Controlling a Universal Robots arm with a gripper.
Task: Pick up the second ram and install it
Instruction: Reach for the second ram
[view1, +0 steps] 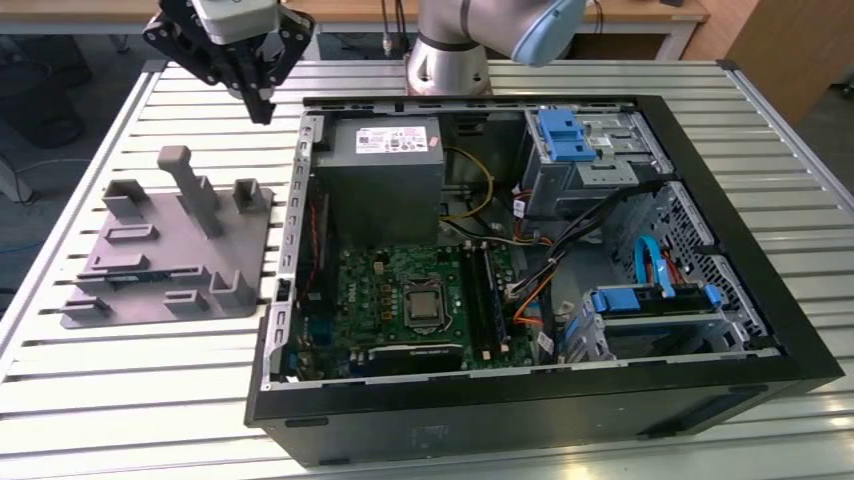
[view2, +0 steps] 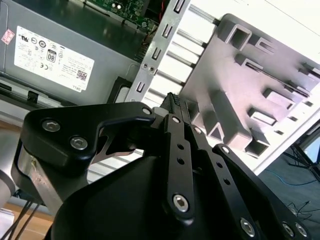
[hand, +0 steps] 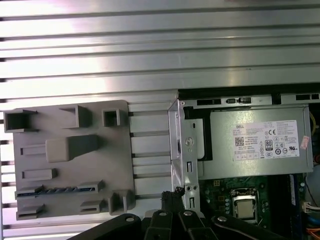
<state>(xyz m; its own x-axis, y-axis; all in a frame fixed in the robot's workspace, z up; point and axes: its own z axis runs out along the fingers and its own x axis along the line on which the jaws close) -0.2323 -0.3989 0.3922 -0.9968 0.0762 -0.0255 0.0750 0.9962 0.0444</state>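
The tool (view1: 262, 110), closed together and holding nothing, is hovering above the bench (view1: 134, 400) near the open computer case (view1: 534, 412), while the second ram (hand: 60, 190) is lying unpicked in the grey tray (view1: 234, 235).

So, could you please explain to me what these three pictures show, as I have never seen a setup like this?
It is one robot arm with a gripper. The exterior view comes from a camera off the arm, looking down on a slatted metal table. Both wrist views come from cameras riding on the arm, so the black gripper sits in their foreground. On the table lies an open computer case, its green motherboard and grey power supply exposed. Beside it lies a grey tray with upright posts; the thin dark strip in one slot looks like the second ram. The gripper hangs in the air near tray and case, fingers together, holding nothing.
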